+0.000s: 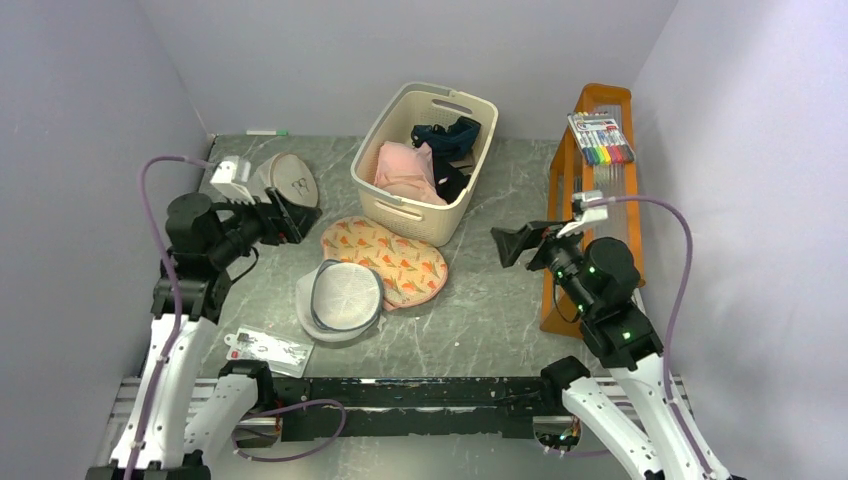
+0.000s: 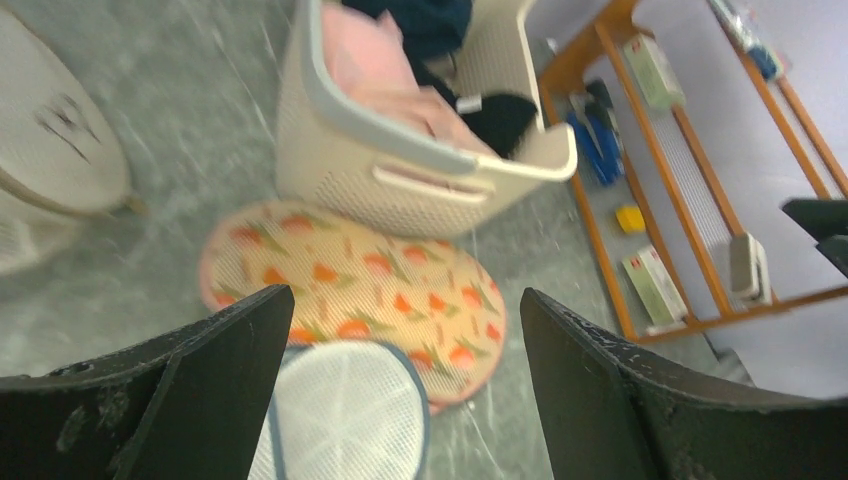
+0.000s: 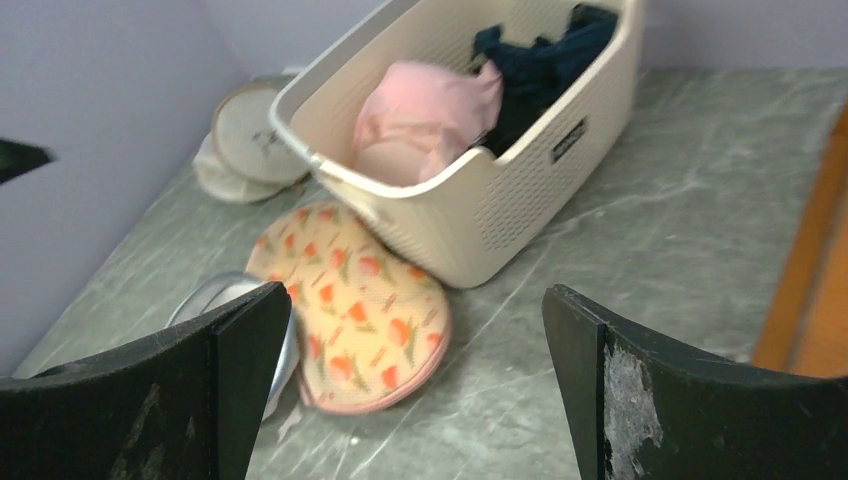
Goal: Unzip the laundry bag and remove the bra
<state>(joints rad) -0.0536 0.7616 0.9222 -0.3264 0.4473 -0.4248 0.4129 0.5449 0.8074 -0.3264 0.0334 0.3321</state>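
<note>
The laundry bag (image 1: 385, 256), a flat peach-pink oval pouch with orange carrot shapes, lies on the table in front of the basket, also in the left wrist view (image 2: 350, 285) and the right wrist view (image 3: 350, 305). It looks closed. The yellow bra is hidden. My left gripper (image 1: 300, 218) is open and empty, held above the table left of the bag. My right gripper (image 1: 512, 243) is open and empty, held above the table right of the bag. Both are apart from the bag.
A white mesh dome bag (image 1: 342, 298) overlaps the pouch's near left edge. A beige round bag (image 1: 285, 178) lies at the back left. A cream basket (image 1: 425, 163) holds pink and navy garments. An orange rack (image 1: 590, 190) stands at the right. A small packet (image 1: 268, 349) lies near left.
</note>
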